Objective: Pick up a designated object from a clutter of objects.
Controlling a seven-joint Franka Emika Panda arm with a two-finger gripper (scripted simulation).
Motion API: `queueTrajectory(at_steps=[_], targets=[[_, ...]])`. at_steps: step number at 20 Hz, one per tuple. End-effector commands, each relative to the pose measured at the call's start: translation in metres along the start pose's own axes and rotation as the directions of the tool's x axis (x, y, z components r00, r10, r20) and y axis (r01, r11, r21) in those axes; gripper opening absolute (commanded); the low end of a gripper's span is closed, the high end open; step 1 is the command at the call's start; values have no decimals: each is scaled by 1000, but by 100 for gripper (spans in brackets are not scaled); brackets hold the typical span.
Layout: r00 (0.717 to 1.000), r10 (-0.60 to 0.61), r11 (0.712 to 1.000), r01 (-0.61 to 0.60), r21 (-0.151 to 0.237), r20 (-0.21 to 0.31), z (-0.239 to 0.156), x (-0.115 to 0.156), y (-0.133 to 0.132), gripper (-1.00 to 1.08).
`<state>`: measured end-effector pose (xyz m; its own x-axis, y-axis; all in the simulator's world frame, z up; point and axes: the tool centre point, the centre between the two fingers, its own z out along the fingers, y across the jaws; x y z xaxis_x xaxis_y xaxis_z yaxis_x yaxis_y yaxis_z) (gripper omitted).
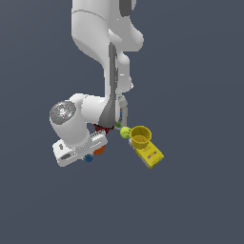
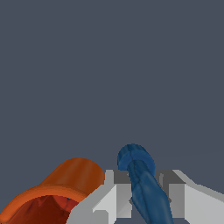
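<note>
The designated object (image 2: 139,171), a small bright-blue knobbly item, stands between my gripper's (image 2: 145,192) two grey fingers, which press against it on both sides. In the exterior view it (image 1: 88,158) peeks out just under the white hand, at the gripper (image 1: 91,153). The orange cup (image 2: 65,183) stands upright right beside one finger, its mouth towards the wrist camera. Of the orange cup (image 1: 99,150), the exterior view shows only a small part behind the hand.
A dark red mug (image 1: 100,127) is mostly hidden behind the arm. To the exterior view's right lie a yellow-green ball (image 1: 125,132), a yellow cup (image 1: 140,136) and a yellow box (image 1: 150,155). A white labelled bottle (image 1: 122,107) stands behind the arm's link.
</note>
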<state>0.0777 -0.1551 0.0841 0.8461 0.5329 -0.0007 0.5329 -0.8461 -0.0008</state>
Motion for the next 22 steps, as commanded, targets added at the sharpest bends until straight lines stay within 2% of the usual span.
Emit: queueTrajectory(at_steps=[1,22], targets=[[1000,0,1000,0,-1,-1,-15,-8,-6,-100],[1000,0,1000,0,0,-1,-173,-95,-65,-100]])
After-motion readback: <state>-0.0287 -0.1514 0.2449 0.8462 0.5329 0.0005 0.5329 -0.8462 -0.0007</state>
